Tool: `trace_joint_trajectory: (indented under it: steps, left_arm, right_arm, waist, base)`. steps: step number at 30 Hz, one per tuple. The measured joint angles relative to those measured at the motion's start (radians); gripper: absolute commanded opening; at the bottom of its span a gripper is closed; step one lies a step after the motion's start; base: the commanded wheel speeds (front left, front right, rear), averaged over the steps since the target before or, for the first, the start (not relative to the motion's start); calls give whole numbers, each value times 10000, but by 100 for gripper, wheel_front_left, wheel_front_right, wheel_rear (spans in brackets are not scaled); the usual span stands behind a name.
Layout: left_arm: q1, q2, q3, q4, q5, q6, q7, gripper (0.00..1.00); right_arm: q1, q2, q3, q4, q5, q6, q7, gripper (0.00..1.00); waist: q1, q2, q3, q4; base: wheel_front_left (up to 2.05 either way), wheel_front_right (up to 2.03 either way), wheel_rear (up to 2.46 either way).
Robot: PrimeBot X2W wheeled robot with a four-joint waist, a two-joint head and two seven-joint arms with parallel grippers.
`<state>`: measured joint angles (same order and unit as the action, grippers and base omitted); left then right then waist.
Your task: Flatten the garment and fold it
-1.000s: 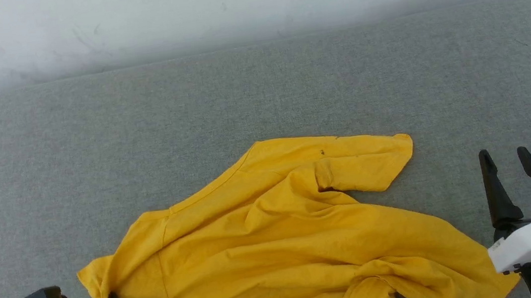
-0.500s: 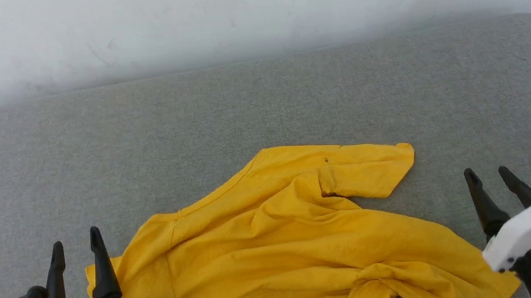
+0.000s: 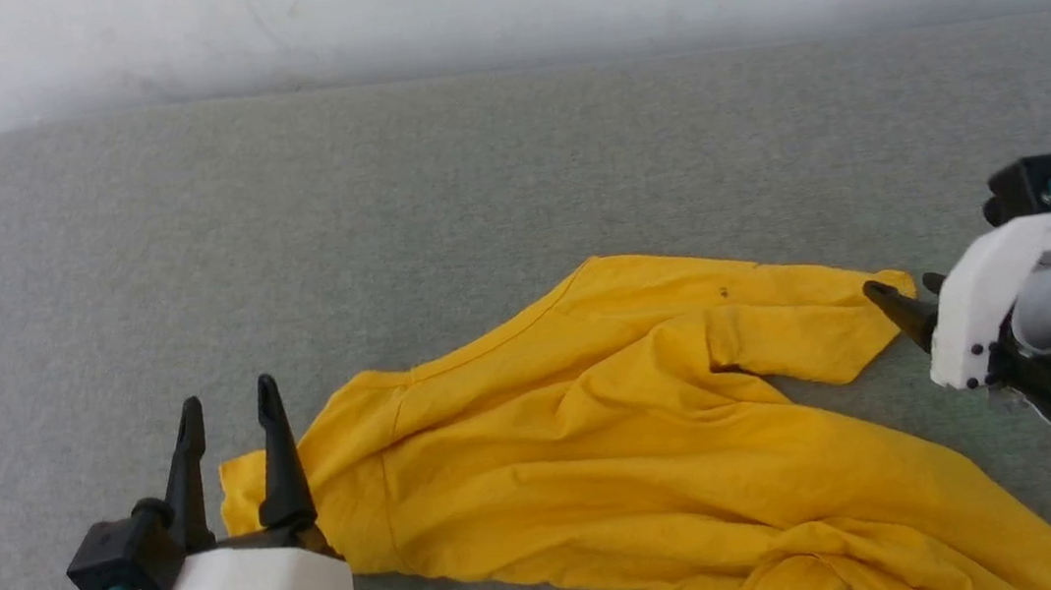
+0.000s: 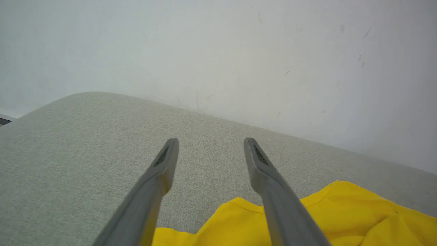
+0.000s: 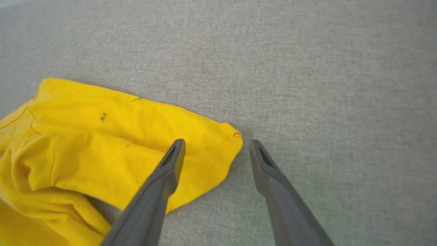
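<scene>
Fingertips (image 5: 177,150) of right end effector (image 5: 216,141) astride garment (image 5: 102,153) corner.

I have bare worktop (image 3: 472,172) from the shirt (image 3: 619,423) back to the wall (image 3: 492,2), which closes the far side. The shirt sprawls between my pincers. The left pincer (image 3: 229,391), spread wide, stands just beside its left end, and the right pincer (image 3: 901,287), also spread, is at its far right corner.

The T-shirt (image 3: 602,445) is running off the head view's bottom edge at its right end; the right claw (image 3: 901,287) is hiding its fingers, bar the tips, behind its white wrist (image 3: 982,302).
</scene>
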<state>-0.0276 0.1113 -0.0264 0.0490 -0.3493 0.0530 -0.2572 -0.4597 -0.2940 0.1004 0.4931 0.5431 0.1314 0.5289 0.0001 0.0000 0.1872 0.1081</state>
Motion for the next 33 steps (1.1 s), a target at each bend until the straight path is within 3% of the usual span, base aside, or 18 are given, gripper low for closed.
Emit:
trace_joint_trajectory:
  steps: [8, 9, 11, 12, 15, 18, 24, 28, 33]
  left_arm:
    - [-274, -280, 8, 42, 226, -263, 2, 100]
    - [-294, -305, 0, 71, 278, -276, 2, 100]
    - [-367, -343, 17, 144, 353, -347, 2, 100]
    - [-383, -357, 38, 163, 376, -351, 2, 100]
    - [-401, -372, 171, 224, 428, -437, 2, 100]
    - [-426, -247, 238, 353, 466, -529, 2, 100]
    - [-691, 589, 575, 453, 265, -836, 1016, 100]
    - [-1140, 1218, 642, 244, -360, -1212, 2661, 100]
    - [-1722, 2040, 46, 874, -1256, -1582, 6011, 100]
  right_arm:
    - [-1518, -234, 1057, 1946, 514, 0, 1145, 100]
    - [-1680, -274, 1172, 2109, 625, 0, 1429, 57]
    - [-1958, -385, 1396, 2332, 782, -2, 1950, 13]
    - [-2039, -422, 1480, 2362, 872, -4, 2098, 0]
    - [-2071, -566, 1900, 2219, 972, -13, 1912, 0]
    - [-1767, -677, 2104, 1843, 892, 0, 851, 0]
    - [-1129, -1436, 1145, 757, 821, 2, -616, 0]
    - [-481, -1824, 410, -36, 669, 2, -646, 0]
    - [248, -1703, -75, -892, 466, 0, -222, 0]
  waist:
    - [0, 0, 593, 467]
    - [-1, 0, 632, 516]
    - [-2, 0, 680, 591]
    - [-2, 0, 691, 601]
    - [-1, 0, 649, 560]
    - [1, 0, 507, 474]
    - [0, 0, 179, 194]
    - [0, 0, 29, -63]
    - [-1, 0, 8, -348]
  base:
    - [0, 0, 0]
    - [0, 0, 0]
    - [0, 0, 0]
    - [0, 0, 0]
    - [0, 0, 0]
    - [0, 0, 0]
    - [0, 0, 0]
    - [0, 0, 0]
    - [0, 0, 0]
